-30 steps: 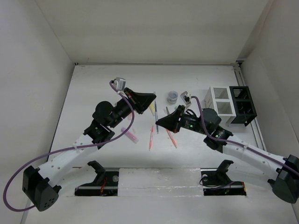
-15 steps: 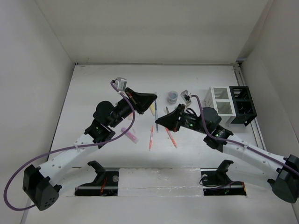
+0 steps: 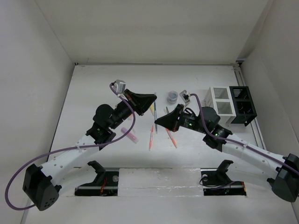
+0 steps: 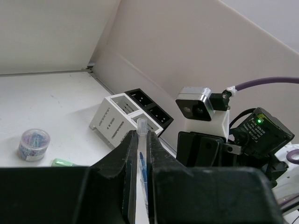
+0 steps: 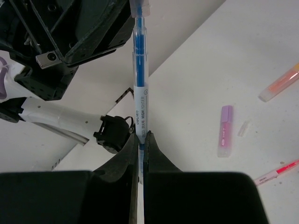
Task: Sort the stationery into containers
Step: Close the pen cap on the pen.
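A thin clear pen with a blue core [image 3: 155,112] is held off the table between both grippers. My left gripper [image 3: 152,99] is shut on its upper end; in the left wrist view the pen [image 4: 141,156] sits between the closed jaws [image 4: 141,135]. My right gripper [image 3: 157,122] is shut on its lower end; in the right wrist view the pen [image 5: 139,93] rises out of the jaws [image 5: 142,136]. The white mesh box [image 3: 219,99] and the black mesh box [image 3: 243,103] stand side by side at the right.
A purple highlighter [image 3: 130,135] and two orange-red pens [image 3: 151,136] [image 3: 171,136] lie on the table near the front. A small clear round jar [image 3: 173,96] sits behind. A yellow highlighter [image 3: 152,109] is partly hidden. A green highlighter [image 4: 63,163] shows in the left wrist view.
Both grippers stay shut on the blue pen. The left arm has hardly moved, and the right gripper has edged a little to the left.
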### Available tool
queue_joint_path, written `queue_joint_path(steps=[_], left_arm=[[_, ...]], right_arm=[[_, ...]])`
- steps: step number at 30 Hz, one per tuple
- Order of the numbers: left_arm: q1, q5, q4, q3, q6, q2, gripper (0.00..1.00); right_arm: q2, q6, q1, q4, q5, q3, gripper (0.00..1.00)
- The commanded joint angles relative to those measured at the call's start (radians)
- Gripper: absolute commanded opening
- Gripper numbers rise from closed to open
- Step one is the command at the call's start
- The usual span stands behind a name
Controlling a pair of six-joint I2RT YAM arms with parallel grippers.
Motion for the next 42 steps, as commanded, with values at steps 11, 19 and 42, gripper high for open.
queue_joint_path(steps=[11,19,42], left_arm=[[-0.003,0.039,0.011,-0.005,0.044,-0.021,0.0],[-0.003,0.039,0.011,-0.005,0.044,-0.012,0.0],[-0.003,-0.058,-0.011,0.025,-0.111,0.02,0.0]], right_arm=[[-0.057,0.021,-0.04,0.086,0.038,0.039,0.0],[-0.077,0.012,-0.049,0.068,0.028,0.048,0.0],[0.055,0.039,-0.049,0.384,-0.003,0.049,0.0]])
